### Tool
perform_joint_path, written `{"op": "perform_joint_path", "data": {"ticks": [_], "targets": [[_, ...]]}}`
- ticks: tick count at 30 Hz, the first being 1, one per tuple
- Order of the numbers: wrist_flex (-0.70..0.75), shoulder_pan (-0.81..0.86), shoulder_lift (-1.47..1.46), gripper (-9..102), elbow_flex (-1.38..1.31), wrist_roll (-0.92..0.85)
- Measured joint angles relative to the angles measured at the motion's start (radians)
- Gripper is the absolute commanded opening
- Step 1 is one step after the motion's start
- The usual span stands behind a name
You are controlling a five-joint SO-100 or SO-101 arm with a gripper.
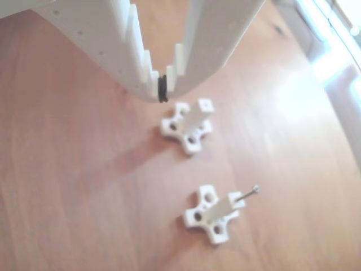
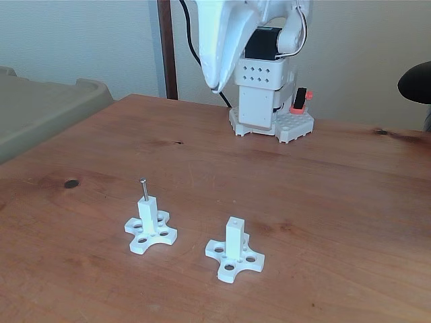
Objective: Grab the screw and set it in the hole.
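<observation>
The screw (image 2: 143, 189) stands upright in the top of the left white post (image 2: 149, 214) in the fixed view, with its head uppermost. In the other view the same screw (image 1: 249, 193) sticks out of the nearer post (image 1: 225, 208). The second post (image 2: 234, 237) shows its small empty hole (image 2: 234, 220) in the end face, and that hole (image 1: 206, 104) is also seen in the other view. My white gripper (image 2: 215, 85) hangs high above the table near the arm's base, well behind both posts. Its fingertips (image 1: 163, 90) meet around a black band, and it holds nothing.
Both posts stand on cross-shaped bases (image 2: 150, 235) (image 2: 235, 258) with larger round holes. The arm's base (image 2: 272, 121) sits at the back of the wooden table (image 2: 337, 202). A grey-green bin (image 2: 40, 111) stands at the left edge, and a dark object (image 2: 416, 81) at the right.
</observation>
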Motion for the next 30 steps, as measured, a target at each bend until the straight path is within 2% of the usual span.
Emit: {"op": "perform_joint_path", "data": {"ticks": [8,14,30], "targets": [[0.063,0.055,-0.373,6,-0.325,0.063],[0.063,0.069,-0.574,12,-0.417,0.084],[0.061,0.063,-0.83,15,-0.606,0.083]]}}
